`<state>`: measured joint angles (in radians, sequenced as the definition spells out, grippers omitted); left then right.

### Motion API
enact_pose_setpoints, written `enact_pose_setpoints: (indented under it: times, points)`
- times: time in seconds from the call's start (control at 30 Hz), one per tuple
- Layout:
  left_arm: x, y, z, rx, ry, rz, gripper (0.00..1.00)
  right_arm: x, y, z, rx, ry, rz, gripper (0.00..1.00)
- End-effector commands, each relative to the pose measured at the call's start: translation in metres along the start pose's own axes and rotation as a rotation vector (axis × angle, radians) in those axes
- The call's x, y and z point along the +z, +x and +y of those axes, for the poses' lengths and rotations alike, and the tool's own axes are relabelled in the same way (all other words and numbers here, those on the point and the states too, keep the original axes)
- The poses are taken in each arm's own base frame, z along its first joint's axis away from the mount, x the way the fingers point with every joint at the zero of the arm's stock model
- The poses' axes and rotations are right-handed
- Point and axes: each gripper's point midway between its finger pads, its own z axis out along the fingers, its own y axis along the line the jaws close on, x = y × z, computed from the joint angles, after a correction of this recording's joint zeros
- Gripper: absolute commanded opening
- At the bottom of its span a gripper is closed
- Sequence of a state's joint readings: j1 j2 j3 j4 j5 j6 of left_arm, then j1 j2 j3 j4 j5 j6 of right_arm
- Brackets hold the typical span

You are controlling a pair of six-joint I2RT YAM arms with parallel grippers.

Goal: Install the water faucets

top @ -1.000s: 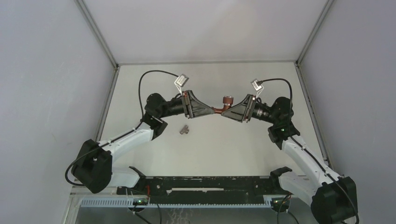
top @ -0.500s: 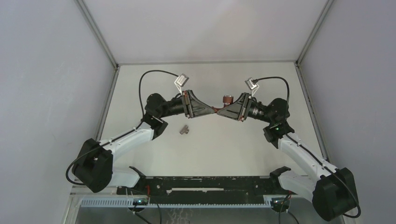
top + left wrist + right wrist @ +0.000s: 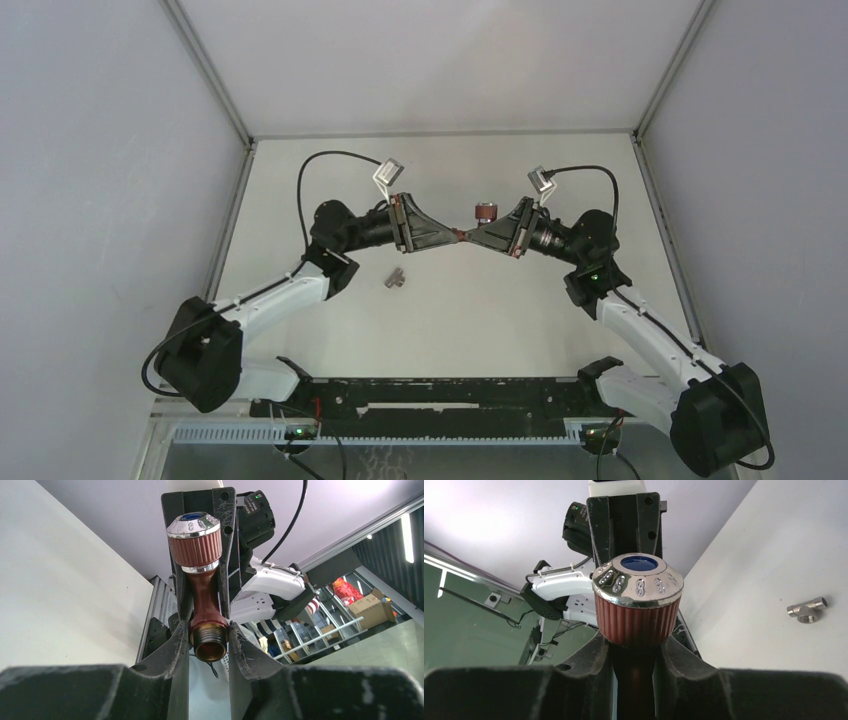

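Top external view: the reddish-brown faucet (image 3: 484, 212) is held above the surface (image 3: 480, 320) at mid-table, between the two arms, which meet tip to tip. The left jaws come in from the left and the right jaws from the right; both sets of tips converge on the faucet's short pipe, with its ribbed knob standing just behind the right jaws. How tightly either set grips cannot be told from this height. A silvery fitting (image 3: 396, 279) lies loose on the surface, near and in front of the left arm's wrist, apart from both jaws. Left wrist view: the faucet (image 3: 202, 595) points lengthwise away from the camera. The left jaws are closed narrowly on its brass-coloured threaded end, one finger touching each side. Beyond, the right jaws flank the neck and the chrome-capped knob. The fitting is out of this view. Right wrist view: the knob (image 3: 638, 600), with blue centre disc and chrome rim, fills the middle. The right jaws are closed on the dark stem just under it, pressing both sides. The left jaws show behind the knob. The fitting (image 3: 806, 611), a small tee shape, rests on the surface at right.
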<state>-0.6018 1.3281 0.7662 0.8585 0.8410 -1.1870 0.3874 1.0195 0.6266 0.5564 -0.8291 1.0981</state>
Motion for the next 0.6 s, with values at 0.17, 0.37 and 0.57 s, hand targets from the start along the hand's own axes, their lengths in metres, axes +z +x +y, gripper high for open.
enact_pose_setpoints:
  times: [0.17,0.37,0.57]
  points:
    - [-0.0012,-0.0020,-0.0129,0.024,0.042,-0.007,0.00,0.0019,-0.0010,0.0085,-0.058,-0.022,-0.003,0.18]
    - [-0.0011,-0.0025,-0.0174,0.031,0.052,-0.003,0.00,0.0022,0.0006,0.0092,-0.077,-0.019,0.020,0.33]
    - [-0.0021,0.0006,-0.0169,0.023,0.054,0.010,0.00,0.0038,0.0004,0.0143,-0.073,-0.049,0.030,0.44]
